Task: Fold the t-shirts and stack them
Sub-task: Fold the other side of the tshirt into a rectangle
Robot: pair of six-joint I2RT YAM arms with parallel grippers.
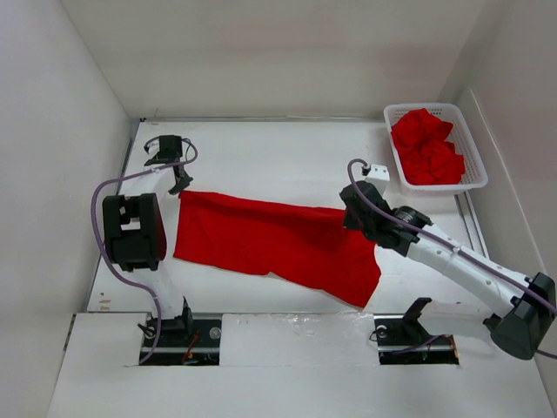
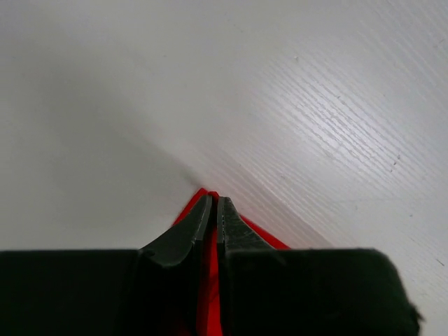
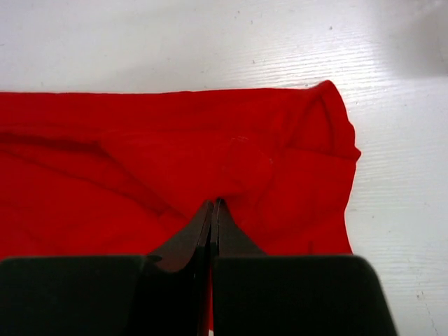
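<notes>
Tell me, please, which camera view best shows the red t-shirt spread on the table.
The top external view: nearly the whole t-shirt is in sight, edge to edge. The right wrist view shows only one wrinkled end around the right gripper; the left wrist view shows just a red corner at the left gripper.

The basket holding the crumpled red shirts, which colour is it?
White; the basket shows best in the top external view.

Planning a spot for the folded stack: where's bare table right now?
Widest bare patch: the table beyond the spread t-shirt, left of the basket. A narrow strip runs between the shirt and the near edge. Crowded: the middle, under the shirt, and the right side, where the right arm crosses.
</notes>
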